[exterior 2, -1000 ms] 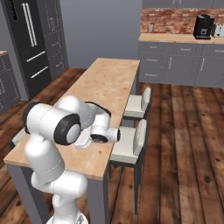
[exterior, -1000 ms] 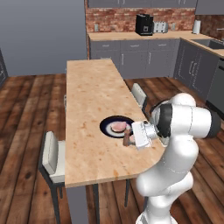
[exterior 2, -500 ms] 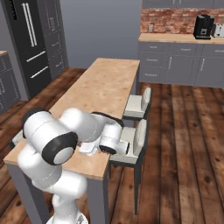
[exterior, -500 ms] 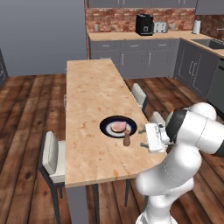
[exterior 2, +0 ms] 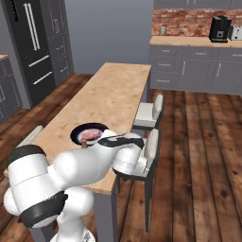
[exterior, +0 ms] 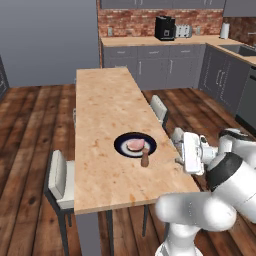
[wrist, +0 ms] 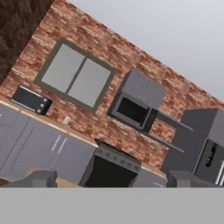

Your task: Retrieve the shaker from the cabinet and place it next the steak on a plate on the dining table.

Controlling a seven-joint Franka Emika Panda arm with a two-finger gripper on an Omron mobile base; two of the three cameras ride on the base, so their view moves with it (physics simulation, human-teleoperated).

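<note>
Room: wood-plank floor (exterior: 35, 130), brick back wall (exterior: 130, 22) at the top of the left base view, grey lower units with a wood counter (exterior: 150, 41) beneath it. A black coffee machine (exterior: 164, 28) and a toaster (exterior: 183, 31) stand on that counter. Dark fridge (exterior 2: 35, 47) at upper left of the right base view.

Dining table (exterior: 105, 100): long, narrow tabletop, light mottled wood grain, running from frame centre toward the lower middle in the left base view. Pale chairs flank it: one at lower left (exterior: 60, 180), one on the right side (exterior: 159, 109).

Plate (exterior: 122, 146): dark, round, pale centre, flat on the tabletop at mid-frame, near the table's right edge. In the right base view it sits at centre left (exterior 2: 79, 132), partly behind the white arm.

Steak (exterior: 134, 145): pinkish slab lying on the plate.

Shaker (exterior: 145, 159): small, brown, upright on the tabletop, just off the plate's lower right rim, near the steak.

Tool (exterior: 181, 159): right of centre in the left base view, at the table's right edge, apart from the shaker. Hand view shows two finger tips (wrist: 41, 178) far apart at the bottom corners, nothing between them: spread. That view faces a brick wall with a window (wrist: 74, 74), a microwave (wrist: 131, 110) and a stove (wrist: 109, 168).
</note>
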